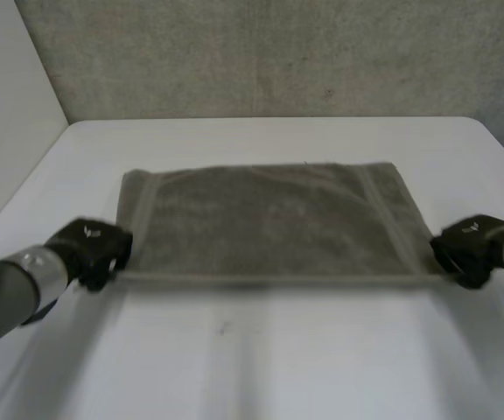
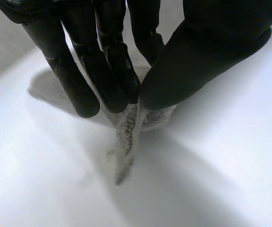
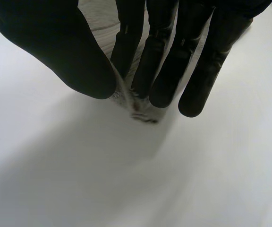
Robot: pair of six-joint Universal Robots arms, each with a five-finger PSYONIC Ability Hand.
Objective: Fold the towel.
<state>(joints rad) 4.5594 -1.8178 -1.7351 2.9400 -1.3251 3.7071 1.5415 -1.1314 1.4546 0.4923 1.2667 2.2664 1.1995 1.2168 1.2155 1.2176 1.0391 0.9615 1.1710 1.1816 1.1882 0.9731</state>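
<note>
Towel (image 1: 269, 219), grey-brown with a paler border band, lies spread on the white table (image 1: 261, 350), its long near edge running straight between the two hands. At the near left corner the left hand (image 1: 90, 249) pinches the cloth. Its wrist view shows the thumb (image 2: 174, 80) pressing a gathered bit of the corner against the straight fingers (image 2: 112, 71), with a narrow tail of fabric reaching down from the fingertips to the table. At the near right corner the right hand (image 1: 469, 249) has a like hold, its thumb and fingers closed on a small fold of the corner just above the table top. Beyond the hands the cloth lies flat with both far corners down. Past its far edge comes a strip of bare table, then a rough grey wall (image 1: 278, 52).
</note>
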